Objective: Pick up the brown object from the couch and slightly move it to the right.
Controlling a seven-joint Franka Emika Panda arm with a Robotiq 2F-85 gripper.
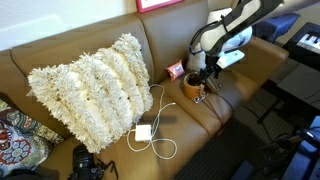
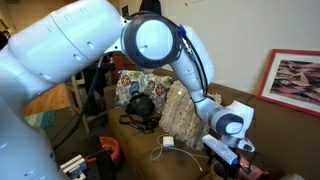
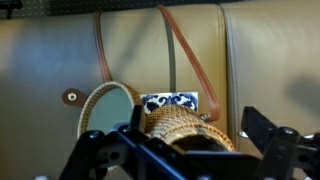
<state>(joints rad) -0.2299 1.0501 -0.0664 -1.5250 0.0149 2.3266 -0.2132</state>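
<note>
**A:** What crowds the couch (image 1: 60, 48), starting from the left?

**B:** In an exterior view, a patterned cushion (image 1: 14, 132) sits at the far left end. Next comes a big shaggy white pillow (image 1: 92, 85) leaning on the backrest. A black camera (image 1: 90, 163) lies at the front edge below it. Then there is a white charger (image 1: 143, 132), with its cable (image 1: 165, 150) looping over the seat.

**A:** And open room?

**B:** Right of the cable the leather is bare up to the brown object (image 1: 193, 87), which sits on the seat close to the backrest. Past it, further right, there is another stretch of bare seat. A keyboard (image 1: 305, 45) stands beyond the couch.

**A:** Where is your tool?

**B:** My tool (image 1: 206, 76) hangs just above the brown object, a touch to its right, pointing down. Its jaws are spread wide and grip nothing.

**A:** What does the wrist view show?

**B:** From the left, a small round button (image 3: 71, 97) lies on the leather. A flat round disc (image 3: 105, 110) with a woven rim is just beside the brown object. A blue patterned square (image 3: 170, 101) is right behind it. The woven brown object fills the gap between my fingers (image 3: 268, 135), one on each side. I cannot tell whether either finger touches it. Thin brown straps (image 3: 185, 50) run across the leather behind it.
</note>
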